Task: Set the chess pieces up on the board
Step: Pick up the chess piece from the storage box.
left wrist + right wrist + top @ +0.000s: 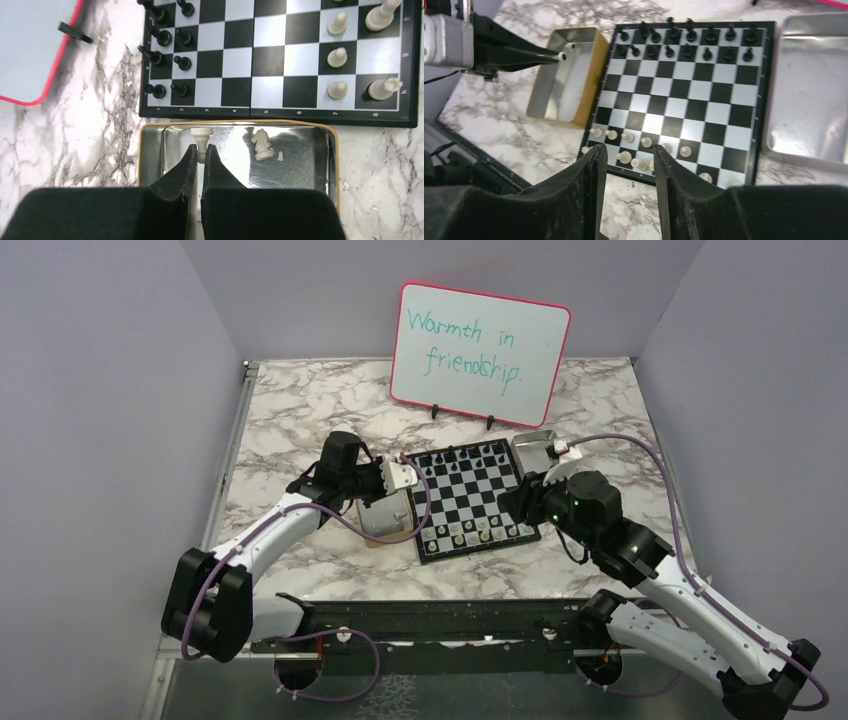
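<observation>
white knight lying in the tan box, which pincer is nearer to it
Left. The left pincer is over the same box, right beside the knight, shut on another cream piece. The right pincer hovers open over the right side of the board, away from the box.

bright, even light; glare on the tin floor and the board; near foreground blurred.

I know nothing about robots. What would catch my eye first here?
The pink-framed whiteboard at the back, reading "Warmth in friendship". Before it lies a small chessboard, black men along its far side, cream ones near. The left claw pinches a cream chess piece over a tan box beside the board.
</observation>
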Motion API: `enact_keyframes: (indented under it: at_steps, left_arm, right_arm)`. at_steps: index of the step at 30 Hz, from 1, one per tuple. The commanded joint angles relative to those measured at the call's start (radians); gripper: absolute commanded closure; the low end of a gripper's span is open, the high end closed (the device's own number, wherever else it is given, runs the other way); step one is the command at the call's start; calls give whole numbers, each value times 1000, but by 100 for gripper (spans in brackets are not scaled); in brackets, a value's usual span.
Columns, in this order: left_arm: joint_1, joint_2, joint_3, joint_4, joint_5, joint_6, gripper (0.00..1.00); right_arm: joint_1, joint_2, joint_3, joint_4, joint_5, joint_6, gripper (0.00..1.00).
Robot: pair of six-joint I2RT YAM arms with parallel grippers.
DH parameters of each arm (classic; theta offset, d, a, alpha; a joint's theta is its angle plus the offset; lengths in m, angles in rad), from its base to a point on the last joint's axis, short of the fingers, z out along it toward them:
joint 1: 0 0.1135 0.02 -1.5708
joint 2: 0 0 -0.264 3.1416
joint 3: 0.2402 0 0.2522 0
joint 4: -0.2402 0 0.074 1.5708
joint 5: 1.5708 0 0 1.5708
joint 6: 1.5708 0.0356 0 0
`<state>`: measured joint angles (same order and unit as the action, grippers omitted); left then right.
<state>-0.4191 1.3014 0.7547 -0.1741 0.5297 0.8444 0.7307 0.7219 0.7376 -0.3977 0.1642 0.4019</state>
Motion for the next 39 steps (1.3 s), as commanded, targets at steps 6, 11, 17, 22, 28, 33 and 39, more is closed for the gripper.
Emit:
enact_keyframes:
  at_steps: [6,11,17,22,28,33,39]
  left_arm:
    - [2,-211,-3,49,287,-296,100]
    - [0,-205,40,91,239,-627,99]
    - [-9,-195,77,56,232,-631,100]
    - [-11,-202,120,93,251,-777,100]
    - [-15,-125,163,61,347,-1007,100]
    - [-23,-70,188,-4,417,-1035,100]
    - [-23,-58,215,-42,466,-1036,100]
  right_arm:
    - [-8,70,-50,234,-254,-406,55]
    - [-8,127,-6,276,-190,-310,55]
    - [-8,150,-5,285,-130,-79,57]
    - [-8,185,-78,456,-359,-249,57]
    - [-8,290,-10,521,-537,-550,56]
    - [-8,387,70,521,-581,-746,55]
    - [-8,452,117,519,-648,-916,55]
